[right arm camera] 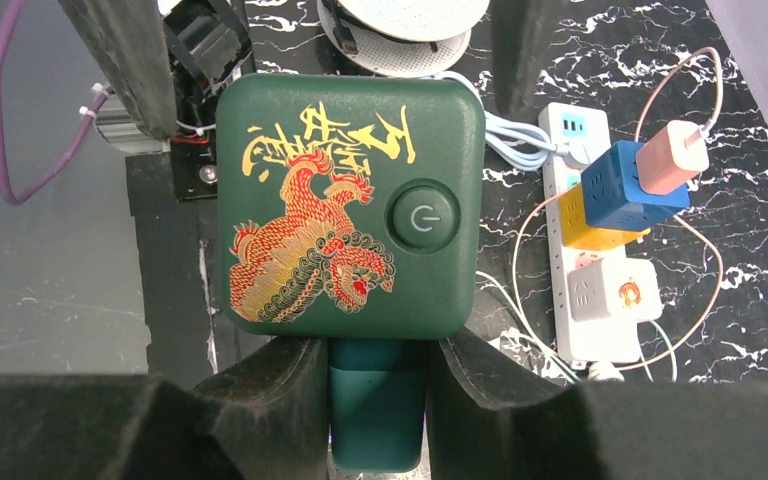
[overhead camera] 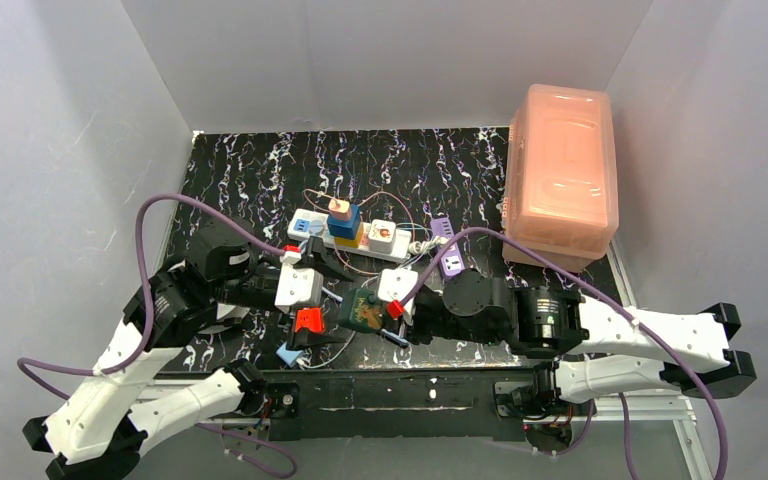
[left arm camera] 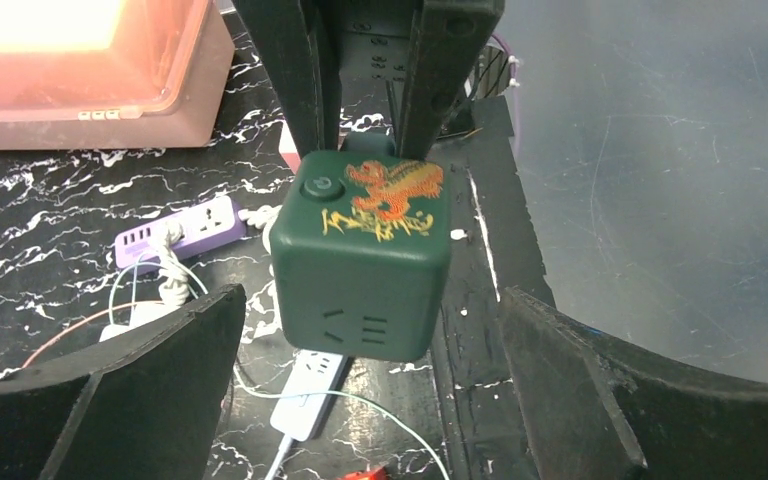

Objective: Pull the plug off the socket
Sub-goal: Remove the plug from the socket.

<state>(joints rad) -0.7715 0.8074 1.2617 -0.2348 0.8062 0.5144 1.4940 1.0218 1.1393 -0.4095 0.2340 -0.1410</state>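
Observation:
The socket, a long white power strip point(overhead camera: 305, 226), lies mid-table; it also shows in the right wrist view point(right arm camera: 567, 215). Plugged into it are a blue cube point(right arm camera: 625, 185) on a yellow one carrying a pink charger point(right arm camera: 672, 155), and a white cube adapter point(right arm camera: 615, 290). My right gripper point(right arm camera: 378, 400) is shut on the dark green stem point(right arm camera: 378, 420) of a green dragon-printed cube point(right arm camera: 350, 210), held in front of the strip. My left gripper point(left arm camera: 370, 390) is open, its fingers point(left arm camera: 160, 390) either side of that cube point(left arm camera: 360, 260), not touching it.
A pink lidded box point(overhead camera: 560, 175) stands at the back right. A short purple strip point(left arm camera: 185, 230) with cables lies by the white strip. A slim white strip point(left arm camera: 310, 395) lies under the green cube. Thin wires loop around the adapters.

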